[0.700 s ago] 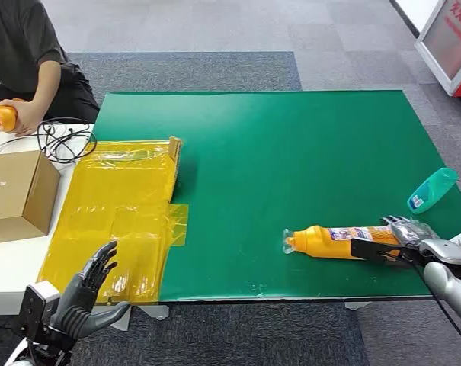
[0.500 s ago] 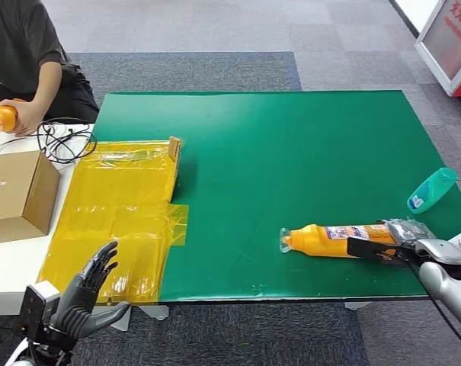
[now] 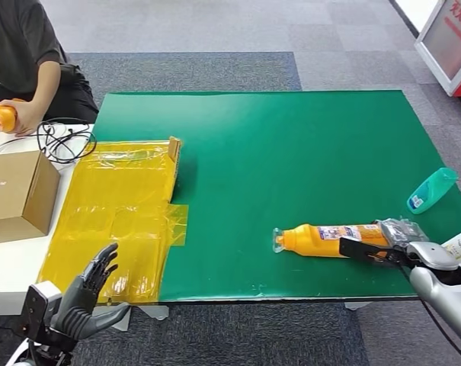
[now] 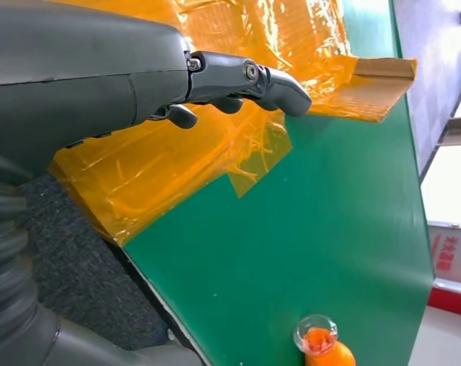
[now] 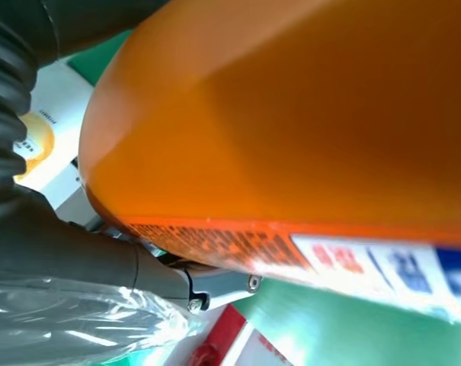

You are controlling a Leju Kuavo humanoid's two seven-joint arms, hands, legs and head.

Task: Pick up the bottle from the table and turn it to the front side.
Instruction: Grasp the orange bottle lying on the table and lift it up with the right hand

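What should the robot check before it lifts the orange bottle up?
1. Right robot hand is around the orange bottle: ok.
2. Grip is firm enough to lift: cannot tell.
3. Bottle lies flat on the green mat: ok.
4. Teal bottle sits apart from it: ok.
5. Left robot hand is open and off to the side: ok.
6. Label faces the front: cannot tell.
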